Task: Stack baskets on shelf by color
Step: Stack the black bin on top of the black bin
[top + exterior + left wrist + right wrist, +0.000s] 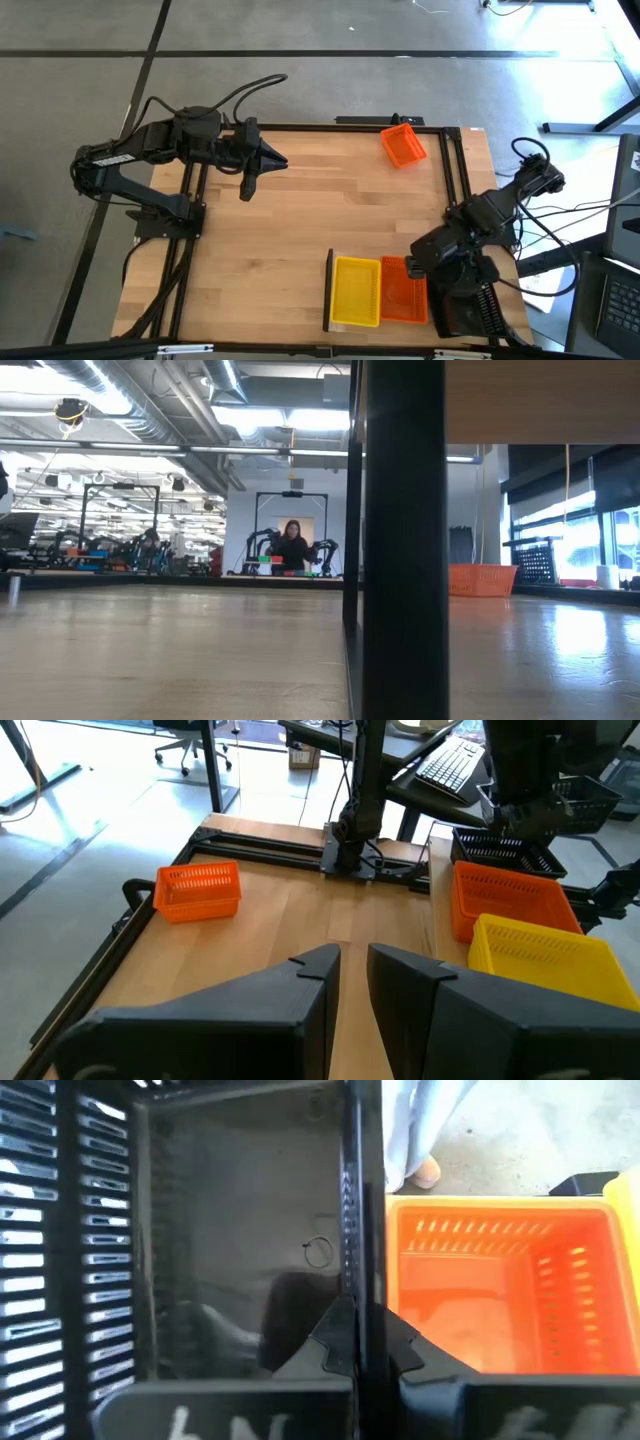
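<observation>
The right gripper (355,1350) is clamped on the wall of a black basket (240,1230), holding it just beside the orange basket (403,290) at the near right of the counter (300,220); whether the black one is set down yet is hard to judge. A yellow basket (356,291) sits next to the orange one on the shelf (329,290). The left gripper (247,190) hangs over the far left, fingers slightly parted, holding nothing. One more orange basket (403,145) waits at the far edge, so the sorting looks partly done.

Open tabletop (300,220) mid-table; 1 orange basket (403,146) blocks the far corner.
</observation>
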Available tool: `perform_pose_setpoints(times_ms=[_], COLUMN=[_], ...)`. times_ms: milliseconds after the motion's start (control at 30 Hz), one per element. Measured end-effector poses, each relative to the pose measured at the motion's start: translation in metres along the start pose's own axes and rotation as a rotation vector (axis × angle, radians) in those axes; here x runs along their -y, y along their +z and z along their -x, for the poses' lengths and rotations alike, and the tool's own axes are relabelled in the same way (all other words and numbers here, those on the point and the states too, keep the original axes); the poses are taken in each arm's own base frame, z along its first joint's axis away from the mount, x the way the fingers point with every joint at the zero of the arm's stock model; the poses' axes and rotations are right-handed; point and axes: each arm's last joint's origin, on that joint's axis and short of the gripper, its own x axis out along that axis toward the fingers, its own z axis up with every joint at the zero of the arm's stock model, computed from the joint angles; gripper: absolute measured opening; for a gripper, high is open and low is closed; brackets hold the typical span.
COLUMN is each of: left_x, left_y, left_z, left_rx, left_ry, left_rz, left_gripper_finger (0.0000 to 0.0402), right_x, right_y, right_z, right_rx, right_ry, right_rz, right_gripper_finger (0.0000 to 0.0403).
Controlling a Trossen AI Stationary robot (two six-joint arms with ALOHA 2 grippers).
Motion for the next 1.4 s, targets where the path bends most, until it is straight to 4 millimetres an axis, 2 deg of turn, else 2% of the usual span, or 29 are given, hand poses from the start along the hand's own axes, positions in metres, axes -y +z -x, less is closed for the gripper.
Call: perform_pose_setpoints(times_ms=[500, 1000, 1400], left_x=[0.0, 0.0, 0.0], left_y=[0.0, 0.0, 0.0], left_z=[0.0, 0.0, 0.0], left_rx=[0.0, 0.0, 0.0], left_ry=[0.0, 0.0, 0.0], left_rz=[0.0, 0.002, 0.001], left_gripper_finger=[0.0047, 0.0047, 0.0047], right_x=[0.0023, 0.0045, 0.0017], right_y=[0.0004, 0.003, 0.0016], right_z=[-0.0011, -0.0011, 0.0002], right_rx=[0.003, 0.039, 0.028], right_ry=[-0.008, -0.016, -0.005], right_rz=[-0.06, -0.097, -0.156], right_gripper_finger=[0.0016, 0.0059, 0.0062])
